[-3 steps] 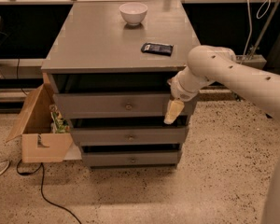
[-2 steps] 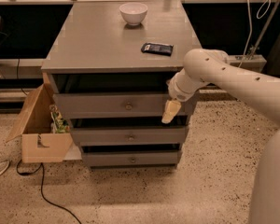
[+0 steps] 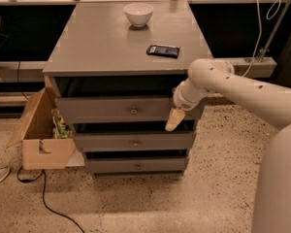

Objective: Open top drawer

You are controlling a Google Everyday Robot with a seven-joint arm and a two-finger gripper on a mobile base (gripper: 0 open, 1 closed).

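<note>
Well, we take the small round knob [image 3: 133, 111] as our mark; it sits at the centre of the top drawer [image 3: 92, 109], the widest grey front of three, just under the counter [image 3: 97, 47]; a dark gap runs above the knob between front and counter slab, so we judge the drawer may stand out a little already. Our hand [image 3: 174, 120] hangs well to the right of the knob as the camera sees it and slightly lower, over the front's right end, just above the middle drawer [image 3: 102, 142]; we cannot tell how the hand is set, nor whether it touches the front. Far above the knob the counter carries a white bowl [image 3: 138, 13] and a dark packet [image 3: 163, 50]; well left of the knob stands an open cardboard box [image 3: 46, 152].

We judge the drawer stiff and fairly heavy, and apt to slide straight rather than flex; the knob is the natural hold, yet it is small, smooth metal and likely slippery, so a pinch there wants to be square and firm; a pull far right of the knob could skew so wide a drawer and make it bind; the front's upper edge above the knob looks a fair second hold.
</note>
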